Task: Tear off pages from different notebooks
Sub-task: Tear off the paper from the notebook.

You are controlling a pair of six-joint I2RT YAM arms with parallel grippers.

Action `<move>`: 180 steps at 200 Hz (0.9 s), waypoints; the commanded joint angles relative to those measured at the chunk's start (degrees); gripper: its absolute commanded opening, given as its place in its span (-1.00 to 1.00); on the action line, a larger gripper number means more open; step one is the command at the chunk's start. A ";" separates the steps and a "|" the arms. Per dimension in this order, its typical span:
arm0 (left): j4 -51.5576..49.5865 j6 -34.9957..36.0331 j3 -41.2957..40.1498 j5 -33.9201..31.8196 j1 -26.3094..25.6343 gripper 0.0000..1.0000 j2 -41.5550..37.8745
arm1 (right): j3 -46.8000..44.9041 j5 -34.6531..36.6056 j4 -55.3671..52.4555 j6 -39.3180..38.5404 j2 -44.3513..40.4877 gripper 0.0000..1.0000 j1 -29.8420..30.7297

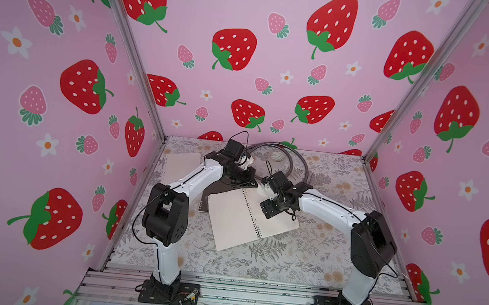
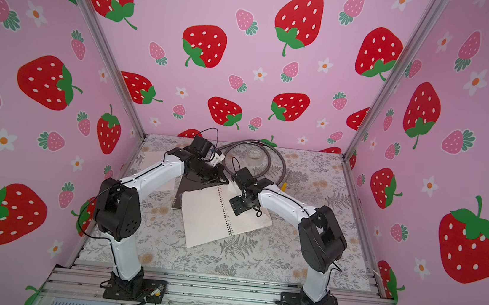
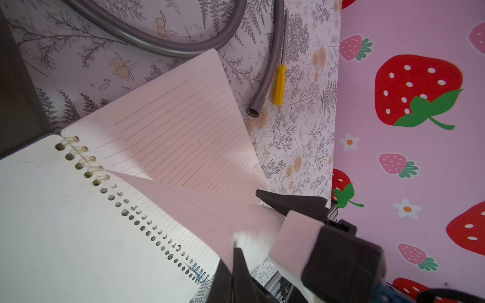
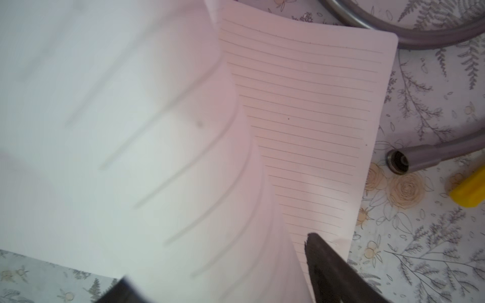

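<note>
A spiral notebook (image 1: 239,217) (image 2: 208,217) lies open mid-table, its whitish cover (image 3: 65,223) folded flat. A dark brown notebook (image 1: 218,187) (image 2: 190,186) sticks out from under its far left corner. One lined page (image 3: 199,210) is lifted off the open stack, still joined at the spiral rings (image 3: 78,154). My left gripper (image 3: 236,249) is shut on that page's free edge. My right gripper (image 4: 217,259) stands open around the same lifted page (image 4: 131,131), with one finger (image 4: 328,262) over the flat page (image 4: 301,105) below. A loose page (image 1: 182,162) (image 2: 151,157) lies at the back left.
A grey hose (image 1: 297,165) (image 3: 162,44) loops on the floral mat behind the notebooks, around a tape roll (image 1: 277,156). A yellow-handled screwdriver (image 3: 280,84) (image 2: 284,186) lies by the hose's open end (image 4: 397,161). Strawberry-print walls (image 1: 56,108) close in three sides.
</note>
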 commanded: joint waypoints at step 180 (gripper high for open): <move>-3.74 4.96 2.18 -1.54 0.90 0.16 -4.53 | -4.98 -29.96 -2.06 17.75 -1.74 -1.00 -12.38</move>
